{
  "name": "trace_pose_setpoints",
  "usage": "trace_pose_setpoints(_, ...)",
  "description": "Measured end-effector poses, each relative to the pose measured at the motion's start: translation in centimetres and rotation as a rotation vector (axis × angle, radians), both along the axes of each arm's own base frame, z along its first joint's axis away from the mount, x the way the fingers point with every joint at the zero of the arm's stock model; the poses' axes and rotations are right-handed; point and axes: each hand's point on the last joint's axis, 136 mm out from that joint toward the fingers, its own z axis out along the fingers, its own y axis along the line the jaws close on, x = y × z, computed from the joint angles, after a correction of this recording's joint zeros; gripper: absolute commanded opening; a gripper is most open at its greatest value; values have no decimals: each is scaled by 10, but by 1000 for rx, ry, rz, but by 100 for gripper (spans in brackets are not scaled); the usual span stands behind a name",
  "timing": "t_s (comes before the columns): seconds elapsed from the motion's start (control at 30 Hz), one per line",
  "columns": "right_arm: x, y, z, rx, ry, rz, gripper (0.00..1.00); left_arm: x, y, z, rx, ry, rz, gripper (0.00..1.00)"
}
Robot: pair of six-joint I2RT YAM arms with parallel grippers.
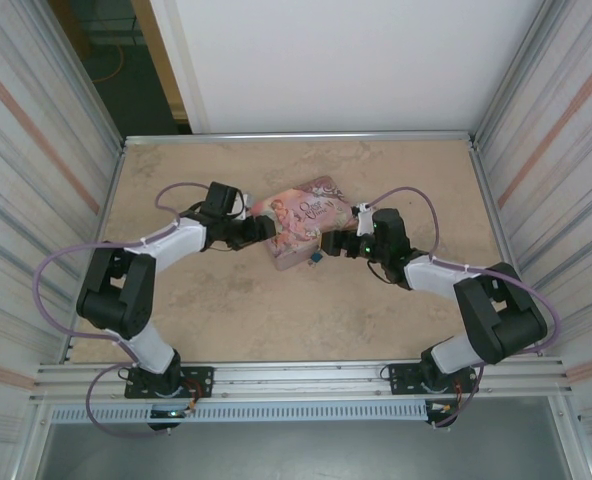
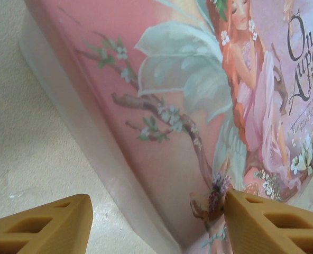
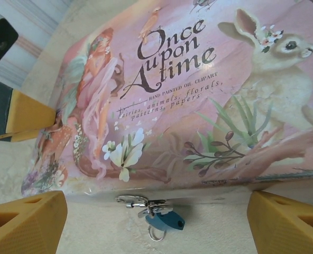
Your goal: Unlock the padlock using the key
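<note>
Top: pink tin [image 1: 298, 222] on table [image 1: 206, 300]; my left fingers [image 1: 259, 230] at its left side, right fingers [image 1: 334, 243] at its near corner.
Left wrist: fingers [image 2: 40, 227] spread, tin [image 2: 162, 106] corner between.
Right wrist: fingers [image 3: 24, 222] wide apart; blue padlock [image 3: 165, 220] at tin's front edge, between them, untouched.

Pink tin [image 3: 199, 106] reads "Once upon A time", "HAND PAINTED OIL CLIPART".

clear: table [image 3: 93, 233] both sides of padlock [image 3: 165, 220] | obstacle: tin [image 3: 199, 79] wall — directly behind it
</note>
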Motion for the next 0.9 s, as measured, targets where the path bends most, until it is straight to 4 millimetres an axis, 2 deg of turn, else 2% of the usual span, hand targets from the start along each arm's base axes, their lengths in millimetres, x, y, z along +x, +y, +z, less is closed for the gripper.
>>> trace_pose_setpoints(0.07,-3,-5,-1,-4,-5,-7,89,-3,1,2,3,4,-2,67)
trace_pose_setpoints(0.2,-9,-15,1,-9,-22,-24,100,-5,3,14,6,-5,-8,68)
trace_pose_setpoints(0.47,-22,-30,13,-1,-78,-59,99,-5,22,71,15,-140,19,68)
trace_pose_setpoints(0.57,-24,-35,12,2,-81,-69,99,-9,25,88,14,-185,17,68)
trace_pose_setpoints(0.77,-30,-37,7,36,-74,-69,99,-21,15,115,-13,-255,-18,68)
trace_pose_setpoints(0.9,-35,-37,6,70,-66,-60,99,-32,0,119,-27,-265,-66,67)
